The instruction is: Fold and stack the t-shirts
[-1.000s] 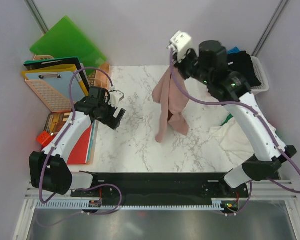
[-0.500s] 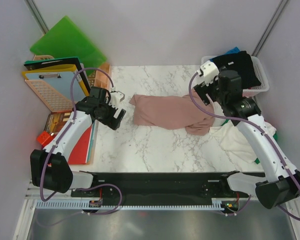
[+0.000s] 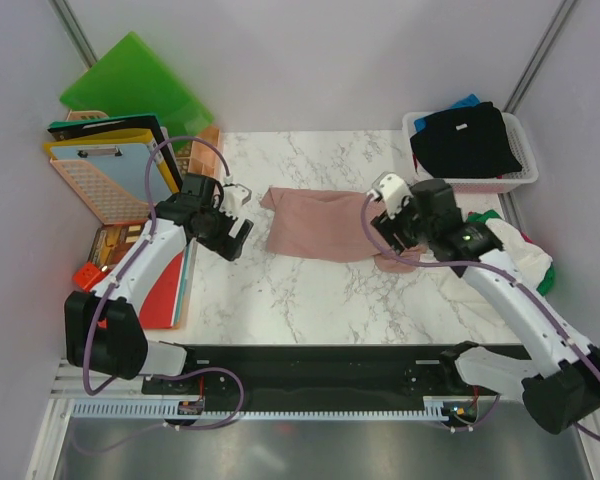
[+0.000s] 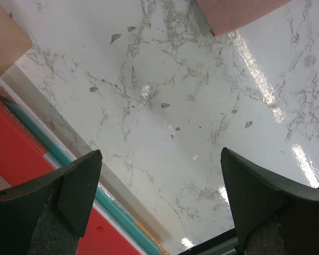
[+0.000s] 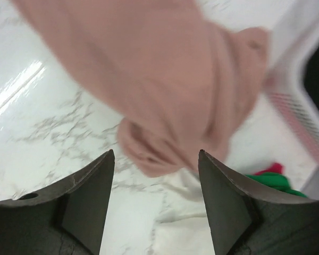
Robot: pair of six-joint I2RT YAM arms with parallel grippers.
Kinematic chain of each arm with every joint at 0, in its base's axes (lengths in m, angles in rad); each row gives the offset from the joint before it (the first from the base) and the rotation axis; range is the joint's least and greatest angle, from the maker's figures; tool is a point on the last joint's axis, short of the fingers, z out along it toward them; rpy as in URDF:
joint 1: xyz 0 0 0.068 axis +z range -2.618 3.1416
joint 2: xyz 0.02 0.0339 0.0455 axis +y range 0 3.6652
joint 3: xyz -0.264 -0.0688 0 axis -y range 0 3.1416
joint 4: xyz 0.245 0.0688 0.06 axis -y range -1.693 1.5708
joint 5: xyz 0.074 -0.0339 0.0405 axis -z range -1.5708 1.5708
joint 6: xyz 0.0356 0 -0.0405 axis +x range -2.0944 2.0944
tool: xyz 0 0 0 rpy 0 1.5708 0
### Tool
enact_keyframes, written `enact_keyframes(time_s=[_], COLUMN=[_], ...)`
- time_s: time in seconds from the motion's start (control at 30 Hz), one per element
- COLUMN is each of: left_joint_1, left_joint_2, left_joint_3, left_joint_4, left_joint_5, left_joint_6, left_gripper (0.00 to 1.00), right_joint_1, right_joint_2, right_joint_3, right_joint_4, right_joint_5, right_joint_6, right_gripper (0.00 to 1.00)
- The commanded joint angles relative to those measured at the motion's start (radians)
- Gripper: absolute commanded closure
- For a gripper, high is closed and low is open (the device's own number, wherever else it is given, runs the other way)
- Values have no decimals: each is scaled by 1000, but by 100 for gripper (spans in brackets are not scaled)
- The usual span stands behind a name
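The left claw point(image 3: 238, 212) hangs released over the worktop point(image 3: 310, 290), grasping nothing. Beside it the pink shirt point(image 3: 315, 225) lies spread on the worktop, flat at the left end and bunched at the right, not yet folded. Over the bunched end is the right claw point(image 5: 155, 164), jaws apart, holding nothing. Further right, a black shirt point(image 3: 465, 140) sits in the basket point(image 3: 520, 178) and a white shirt point(image 3: 528, 255) lies crumpled. I judge that nothing is folded or stacked; nearly all the work remains.

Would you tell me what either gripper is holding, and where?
Nothing: the left gripper and right gripper are open, the right above the pink t-shirt.
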Motion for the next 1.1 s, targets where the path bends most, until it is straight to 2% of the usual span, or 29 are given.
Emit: enact_keyframes(time_s=[0.0, 0.03, 0.13, 0.17, 0.23, 0.43, 0.57, 0.67, 0.83, 0.97, 1.0, 1.07], left_joint_1=[-2, -2, -3, -3, -12, -26, -28, -23, -25, -26, -26, -26], left_joint_2=[13, 25, 99, 126, 223, 397, 516, 567, 536, 529, 526, 526], left_joint_3=[31, 38, 84, 100, 153, 291, 370, 391, 333, 312, 310, 310], left_joint_4=[9, 7, -38, -61, -98, -120, -122, -96, 21, 55, 59, 59], left_joint_5=[70, 102, 370, 568, 716, 838, 860, 823, 618, 486, 414, 383], left_joint_6=[-19, -30, -39, -28, -45, -37, -60, -109, -214, -232, -238, -238], left_gripper=[0, 0, 0, 0, 0, 0, 0, 0, 0, 0, 0, 0], right_joint_1=[130, 149, 163, 163, 163, 163, 164, 163, 164, 163, 163, 163], right_joint_2=[66, 78, 117, 117, 108, 54, 14, -12, -32, -23, -20, -15], right_joint_3=[-94, -102, -100, -99, -94, -97, -108, -117, -149, -174, -177, -183], right_joint_4=[35, 49, 81, 92, 96, 75, 52, 36, 41, 64, 70, 79], right_joint_5=[12, 45, 92, 103, 145, 238, 263, 286, 295, 287, 284, 281], right_joint_6=[62, 68, 70, 66, 64, 69, 75, 73, 67, 70, 73, 81], right_gripper=[29, 29, 30, 30, 30, 30, 30, 30, 29, 29, 29, 30])
